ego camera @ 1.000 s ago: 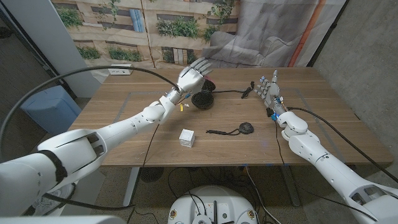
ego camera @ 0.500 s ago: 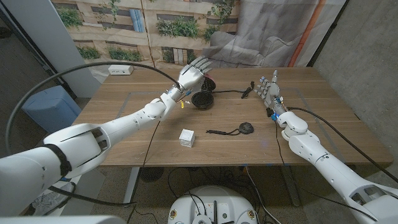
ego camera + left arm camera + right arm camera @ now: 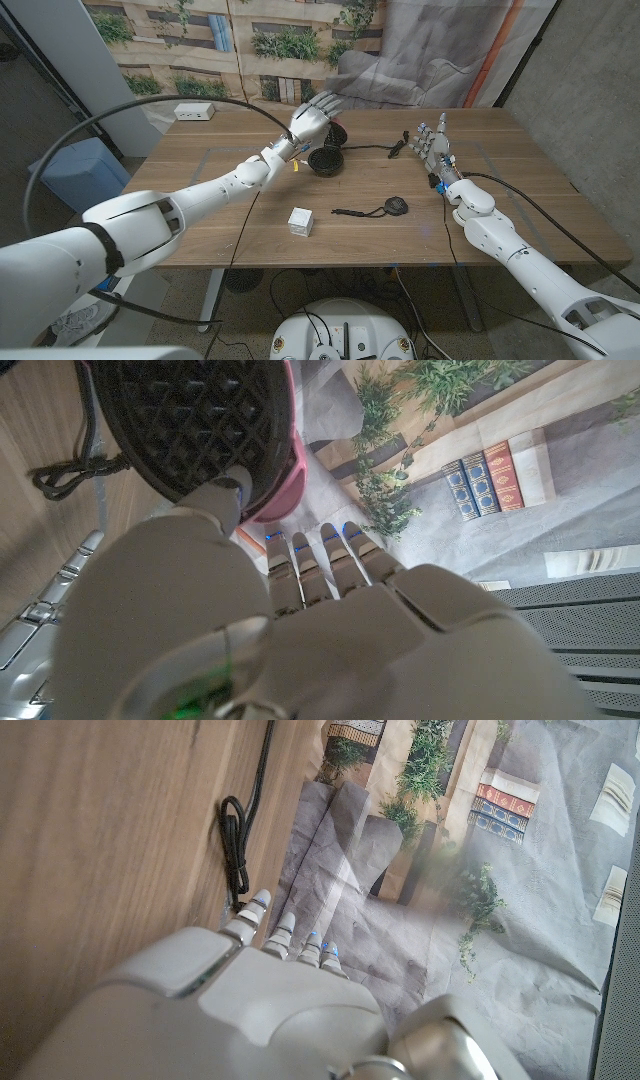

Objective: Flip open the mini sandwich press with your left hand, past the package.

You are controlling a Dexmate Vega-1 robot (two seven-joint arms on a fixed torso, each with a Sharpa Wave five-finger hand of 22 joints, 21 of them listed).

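The mini sandwich press point(image 3: 327, 155) stands at the table's far middle with its black grid plate facing up. Its pink lid point(image 3: 338, 134) is raised behind it. My left hand point(image 3: 311, 121) is at the lid's left side, fingers stretched out and apart. In the left wrist view the thumb tip point(image 3: 226, 500) touches the edge of the lid's grid plate point(image 3: 190, 420), and the fingers point(image 3: 320, 560) reach past its pink rim. The package, a small white box point(image 3: 301, 221), lies nearer the front edge. My right hand point(image 3: 433, 145) stands upright on the right, fingers apart, holding nothing.
A black round device with a cord point(image 3: 393, 207) lies right of the box. The press's black cable runs to a coiled bundle point(image 3: 398, 150), also seen as a bundle point(image 3: 237, 845) in the right wrist view. A white power strip point(image 3: 194, 112) sits far left. A blue bin point(image 3: 75, 170) stands beside the table.
My left hand has edged slightly farther and to the right, against the raised lid. The right hand and the box have not moved.
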